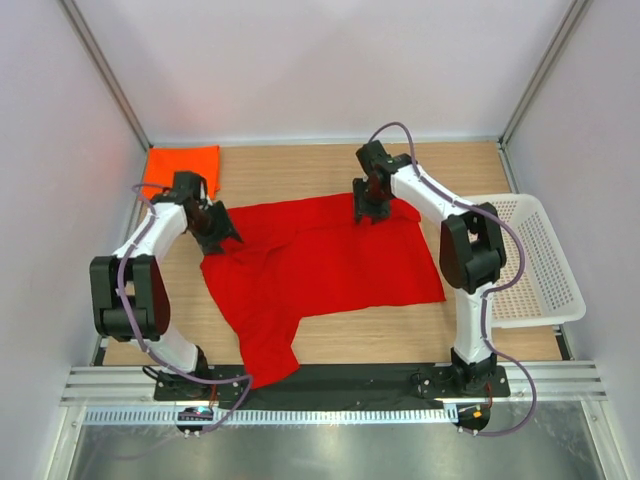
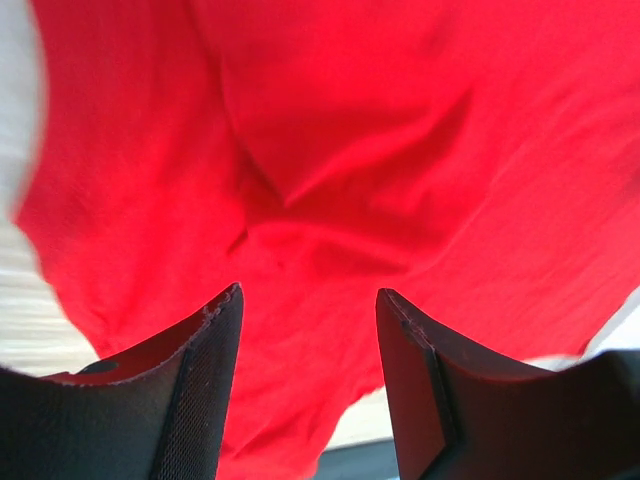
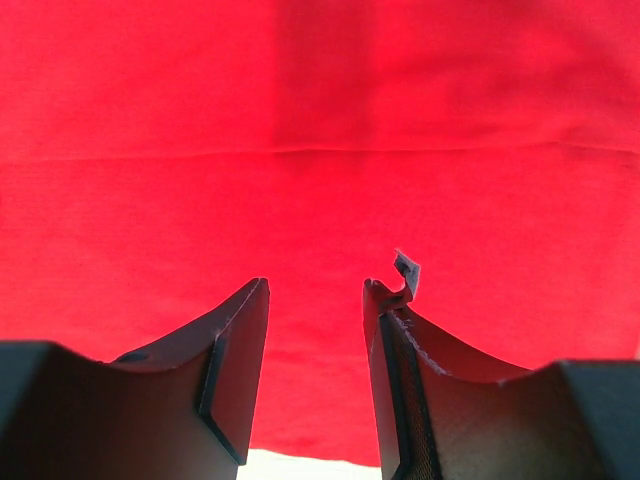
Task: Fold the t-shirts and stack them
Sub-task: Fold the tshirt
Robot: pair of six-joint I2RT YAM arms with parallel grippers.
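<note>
"So where did the red t-shirt [image 1: 330,265] lie?"

"Spread open across the wooden bench [image 1: 480,170]. Most of it was flat, though its left side was rumpled and its near-left part trailed off toward the arms' bases. I'd judge it was laid out like that so a fold could start from a smooth sheet."

"And the other one?"

"The orange t-shirt [image 1: 182,165] sat as a small, neat shape just past the red t-shirt's far-left corner. It was close to that corner, but I couldn't tell whether the two touched. It looked already folded, probably waiting as the bottom of the stack."

"What were the hands doing?"

"The left hand [image 1: 215,228] was at the red t-shirt's left edge, over the creased cloth. Its fingers [image 2: 215,330] stood apart with nothing pinched between them. The right hand [image 1: 370,210] was at the far edge. Its fingers were also parted, and there was only smooth red fabric below the gap. Neither one gripped anything."

"Why those two spots?"

"My guess is they were two points on the shirt's border, well apart from each other. That would suit flattening it or taking hold to fold it."

"Anything else?"

"A white mesh basket [image 1: 540,260] stood to the right of the red t-shirt, apart from it."
</note>
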